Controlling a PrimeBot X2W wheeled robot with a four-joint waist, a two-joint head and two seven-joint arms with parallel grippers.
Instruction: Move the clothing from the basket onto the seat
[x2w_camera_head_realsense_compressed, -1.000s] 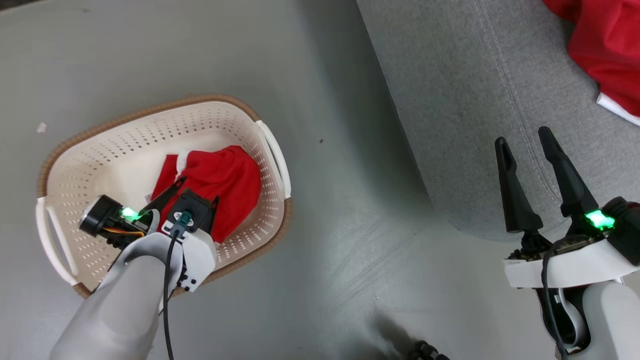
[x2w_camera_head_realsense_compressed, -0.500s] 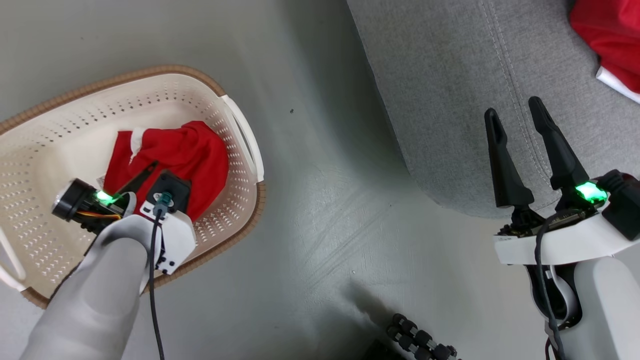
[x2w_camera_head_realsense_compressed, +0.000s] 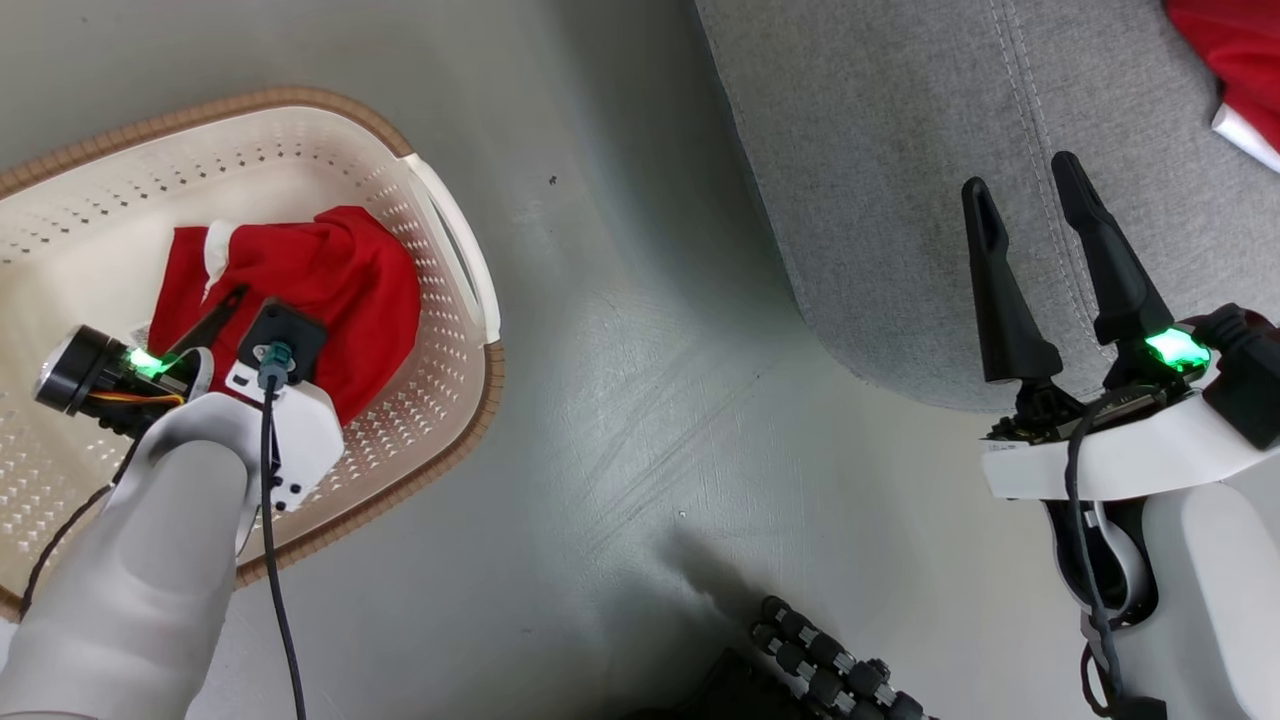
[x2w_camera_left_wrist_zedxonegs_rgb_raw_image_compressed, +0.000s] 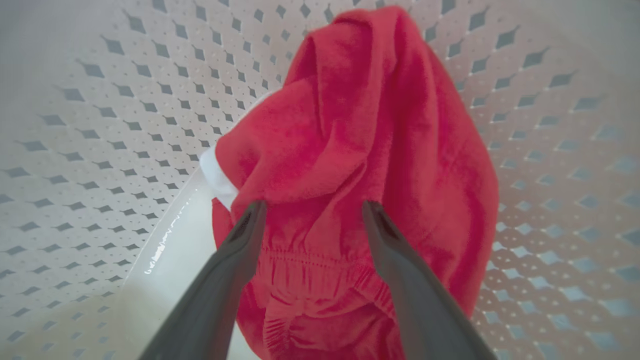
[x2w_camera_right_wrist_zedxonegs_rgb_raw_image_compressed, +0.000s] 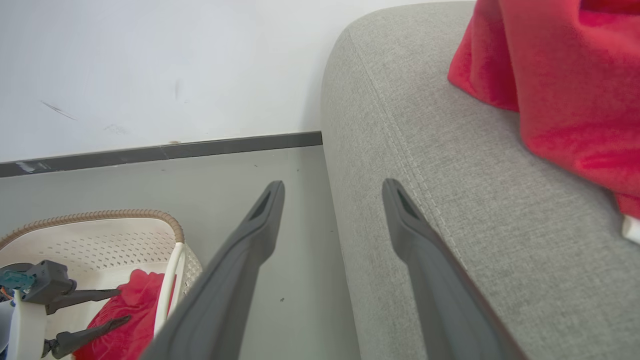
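Head view from above: a cream perforated basket (x2w_camera_head_realsense_compressed: 300, 97) with a brown woven rim sits on a grey floor (x2w_camera_head_realsense_compressed: 620, 350) at 9 o'clock. A crumpled red garment (x2w_camera_head_realsense_compressed: 340, 280) with a white cuff lies inside it, toward the basket's 3 o'clock wall. The left gripper (x2w_camera_head_realsense_compressed: 260, 300) reaches down into the basket and onto this garment, its wrist housing hiding one finger.

A large grey seat (x2w_camera_head_realsense_compressed: 880, 150) with stitched seams fills the area from 12 to 3 o'clock, well apart from the basket. A second red garment (x2w_camera_head_realsense_compressed: 1235, 45) with white trim lies on the seat at 1 o'clock, cut off by the corner. The right gripper (x2w_camera_head_realsense_compressed: 1020, 172) sits at 3 o'clock, fingers spread and holding nothing, tips over the seat's edge.

Left wrist view: the left gripper (x2w_camera_left_wrist_zedxonegs_rgb_raw_image_compressed: 314, 205) has its two dark fingers apart, tips against the red garment (x2w_camera_left_wrist_zedxonegs_rgb_raw_image_compressed: 360, 125), with a gathered elastic band of the fabric between them. The basket (x2w_camera_left_wrist_zedxonegs_rgb_raw_image_compressed: 125, 100) wall curves around behind.

Right wrist view: the right gripper (x2w_camera_right_wrist_zedxonegs_rgb_raw_image_compressed: 333, 184) is spread over the seat (x2w_camera_right_wrist_zedxonegs_rgb_raw_image_compressed: 425, 125) edge. The second red garment (x2w_camera_right_wrist_zedxonegs_rgb_raw_image_compressed: 565, 75) lies at 2 o'clock, the basket (x2w_camera_right_wrist_zedxonegs_rgb_raw_image_compressed: 100, 216) at 8 o'clock with its red garment (x2w_camera_right_wrist_zedxonegs_rgb_raw_image_compressed: 132, 300) inside
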